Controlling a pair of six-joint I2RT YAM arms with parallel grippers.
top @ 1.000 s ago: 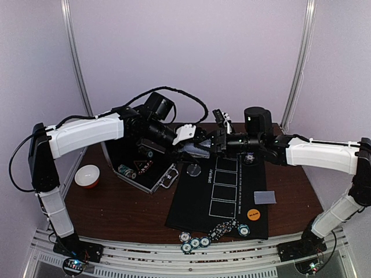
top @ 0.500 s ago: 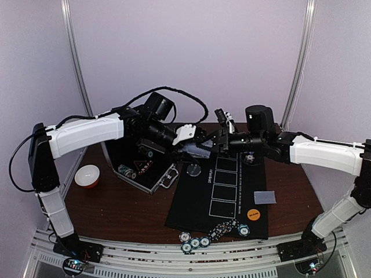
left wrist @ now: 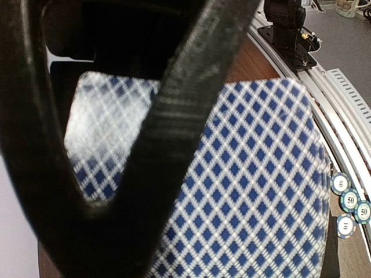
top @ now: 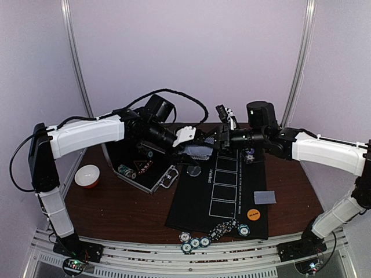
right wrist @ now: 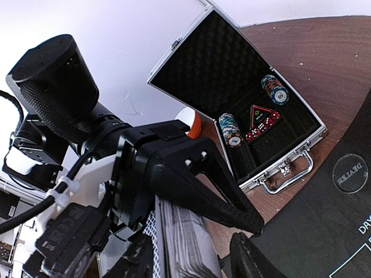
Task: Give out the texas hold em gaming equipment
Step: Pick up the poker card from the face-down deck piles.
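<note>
1. An open metal case (right wrist: 191, 55) sits on the wooden table (top: 122, 208), at the left behind the black mat (top: 197, 214). Its lid is raised and lined with dark foam.
2. Inside the case lie two stacks of poker chips (right wrist: 230, 128) on their sides, with a cluster of small red dice (right wrist: 262, 120) between them.
3. A red-and-white bowl (top: 87, 175) stands left of the case, near it. Its inside shows only white.
4. The left gripper (top: 186, 138) holds a deck of playing cards (left wrist: 255, 174) in the air above the far end of the mat. The card backs show a blue diamond pattern.
5. The right gripper (right wrist: 194, 260) meets the deck from the other side. Its fingers stand apart astride the cards' edge, and a strip of table shows between one finger and the deck.
6. More loose chips (top: 195, 241) lie at the near edge of the mat. An orange disc (top: 253, 214) and a single card (top: 265, 197) rest on the mat's right side.
7. A round disc marked DEALER (right wrist: 350, 172) lies on the mat, just beside the case.
8. The left wrist view is mostly blocked by its own blurred dark finger.
9. A small round thing (top: 249, 155) under the right arm is a poker chip.
</note>
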